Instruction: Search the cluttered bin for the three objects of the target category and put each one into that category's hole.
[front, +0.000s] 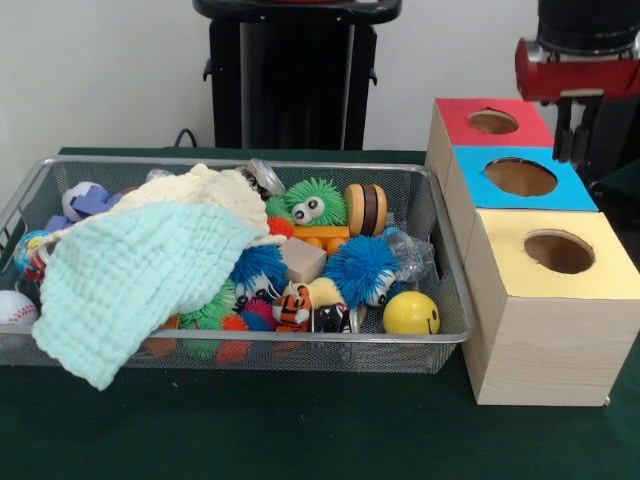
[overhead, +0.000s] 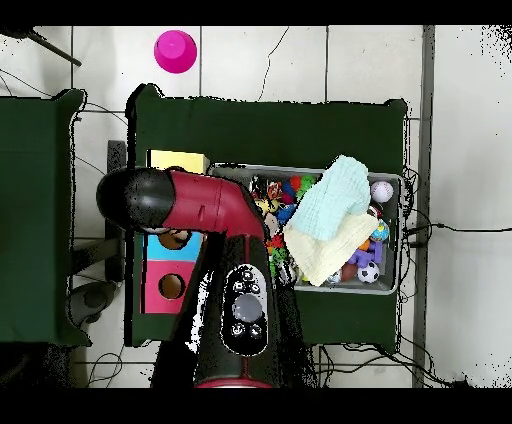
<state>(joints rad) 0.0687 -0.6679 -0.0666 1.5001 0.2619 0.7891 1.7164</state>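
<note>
the gripper (front: 576, 130) hangs over the blue-topped box (front: 520, 178), its dark fingers close together and empty. the hole (front: 558, 252) in the yellow-topped box sits one box nearer the camera. a clear film wad (front: 412, 258) lies well aside in the bin (front: 440, 290) — beside a blue spiky ball (front: 360, 268).

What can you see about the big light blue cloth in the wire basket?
The pale blue-green waffle-textured cloth is soft, crumpled fabric draped over the left half of the silver wire mesh basket. One corner hangs over the basket's front rim, down to the dark green table cover. A cream knitted cloth lies partly under it, and it hides toys beneath.
</note>
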